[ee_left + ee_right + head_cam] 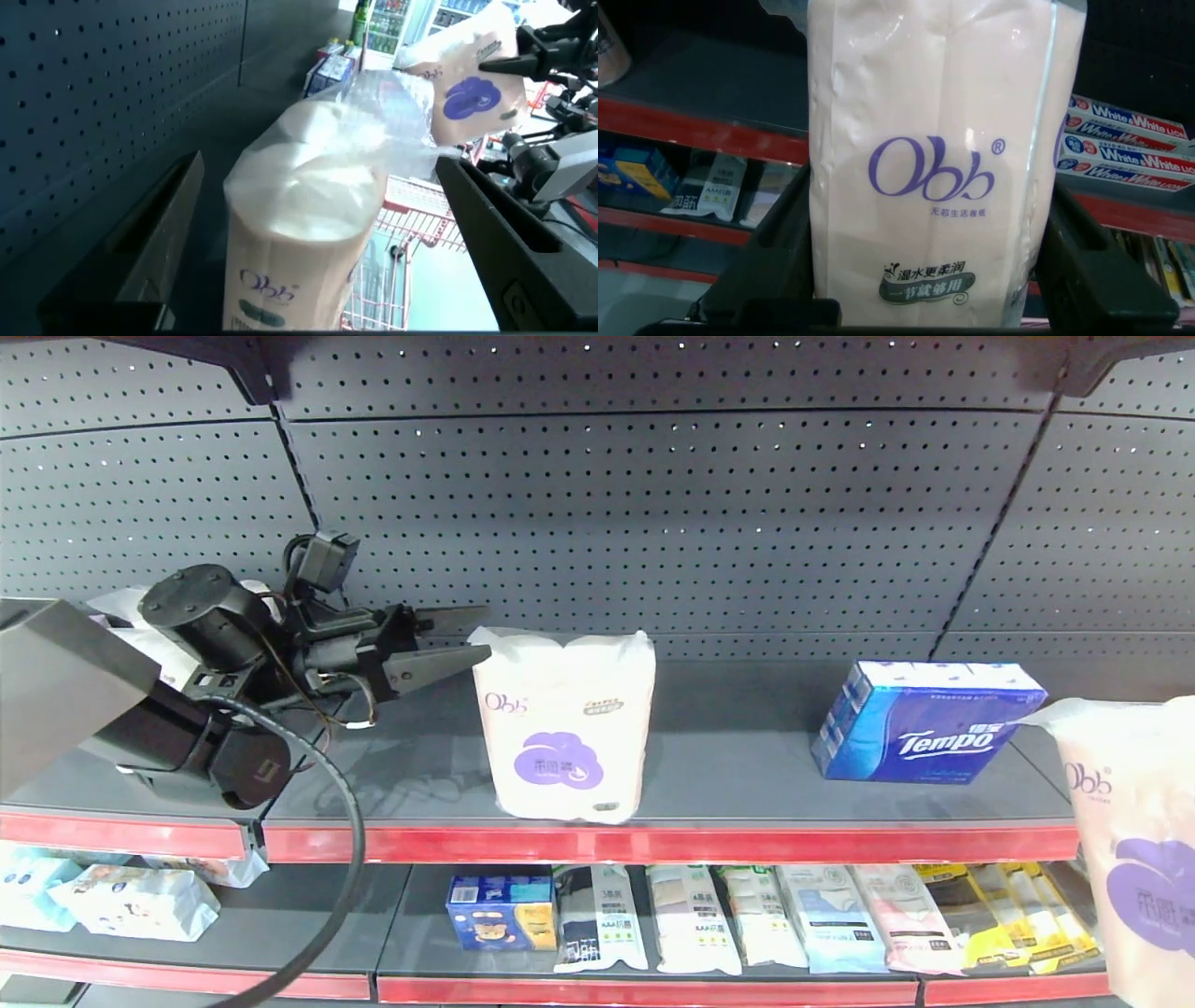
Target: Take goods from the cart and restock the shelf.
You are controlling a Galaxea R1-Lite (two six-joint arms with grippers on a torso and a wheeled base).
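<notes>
A white toilet-roll pack [563,723] with a purple logo stands upright on the dark shelf board [747,756]. My left gripper [485,633] is level with the pack's upper left corner and open. In the left wrist view the pack [299,224] sits between the spread fingers [159,243], with gaps on both sides. A second pack of the same kind [1134,821] hangs in the air at the shelf's right end. My right gripper [932,191] is shut on this pack [934,112]. The left wrist view has it [467,89] farther off.
A blue tissue pack [924,719] lies on the same shelf, right of centre. The shelf has a red front edge [672,845] and a pegboard back. Several goods fill the lower shelf [747,915]. A red wire cart [411,201] is behind. Toothpaste boxes [1125,140] sit nearby.
</notes>
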